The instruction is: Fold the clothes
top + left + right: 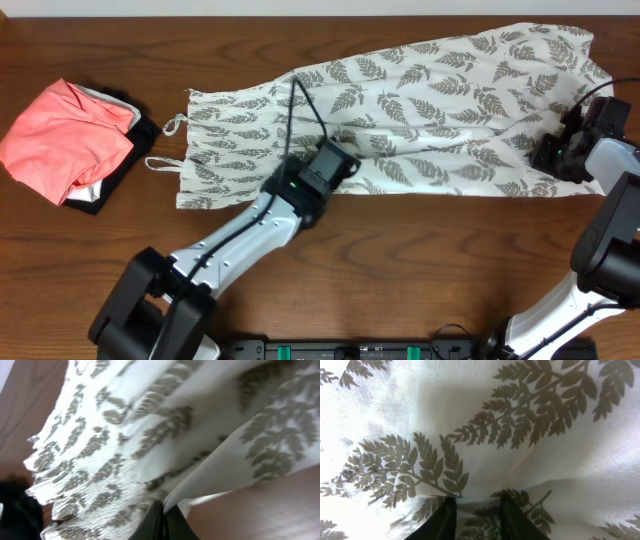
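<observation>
Slippage looms if the left gripper, pinched shut on the fern-print dress, outpulls the right gripper, jaws part-open, hold unclear.

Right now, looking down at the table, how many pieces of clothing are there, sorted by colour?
white fern-print dress: 1
coral-pink garment: 1
black garment: 1
white garment: 1
Total: 4
</observation>
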`<act>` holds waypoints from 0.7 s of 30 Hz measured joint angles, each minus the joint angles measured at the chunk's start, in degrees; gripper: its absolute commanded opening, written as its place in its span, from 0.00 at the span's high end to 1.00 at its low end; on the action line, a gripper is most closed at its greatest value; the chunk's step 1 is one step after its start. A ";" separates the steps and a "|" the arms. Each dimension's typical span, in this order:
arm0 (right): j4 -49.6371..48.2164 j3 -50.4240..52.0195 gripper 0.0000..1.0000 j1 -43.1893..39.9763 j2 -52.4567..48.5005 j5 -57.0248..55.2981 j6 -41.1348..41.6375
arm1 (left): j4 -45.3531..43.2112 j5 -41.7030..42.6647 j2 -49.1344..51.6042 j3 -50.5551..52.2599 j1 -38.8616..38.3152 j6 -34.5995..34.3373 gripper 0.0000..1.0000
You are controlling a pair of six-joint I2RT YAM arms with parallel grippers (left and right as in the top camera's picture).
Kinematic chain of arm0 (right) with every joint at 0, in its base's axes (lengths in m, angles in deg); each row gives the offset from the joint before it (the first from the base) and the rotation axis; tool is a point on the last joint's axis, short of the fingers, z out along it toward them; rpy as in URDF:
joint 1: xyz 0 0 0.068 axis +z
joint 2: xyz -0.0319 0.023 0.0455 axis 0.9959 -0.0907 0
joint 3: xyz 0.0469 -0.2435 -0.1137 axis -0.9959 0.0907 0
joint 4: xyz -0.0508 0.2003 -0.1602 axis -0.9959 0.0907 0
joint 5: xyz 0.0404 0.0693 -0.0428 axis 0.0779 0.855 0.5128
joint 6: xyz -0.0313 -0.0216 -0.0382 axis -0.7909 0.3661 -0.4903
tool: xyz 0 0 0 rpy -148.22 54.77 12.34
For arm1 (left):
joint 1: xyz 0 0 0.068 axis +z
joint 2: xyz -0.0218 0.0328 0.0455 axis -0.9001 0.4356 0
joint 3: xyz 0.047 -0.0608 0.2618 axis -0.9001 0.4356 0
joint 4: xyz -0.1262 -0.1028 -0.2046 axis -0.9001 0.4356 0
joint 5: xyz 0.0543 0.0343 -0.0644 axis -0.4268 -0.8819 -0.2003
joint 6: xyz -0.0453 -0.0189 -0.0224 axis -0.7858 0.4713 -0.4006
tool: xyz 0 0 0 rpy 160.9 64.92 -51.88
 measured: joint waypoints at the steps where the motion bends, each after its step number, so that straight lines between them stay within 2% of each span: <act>1: 0.07 -0.02 0.72 0.00 0.00 0.00 0.00 | -0.11 -0.02 0.09 0.00 0.79 0.17 0.94; 12: 1.16 -0.07 0.72 0.37 0.52 0.39 0.09 | -6.16 2.23 2.29 0.00 7.98 1.46 0.94; 21: 1.97 0.07 0.72 0.55 0.94 0.46 0.37 | -6.32 3.10 7.50 0.00 8.55 1.64 0.94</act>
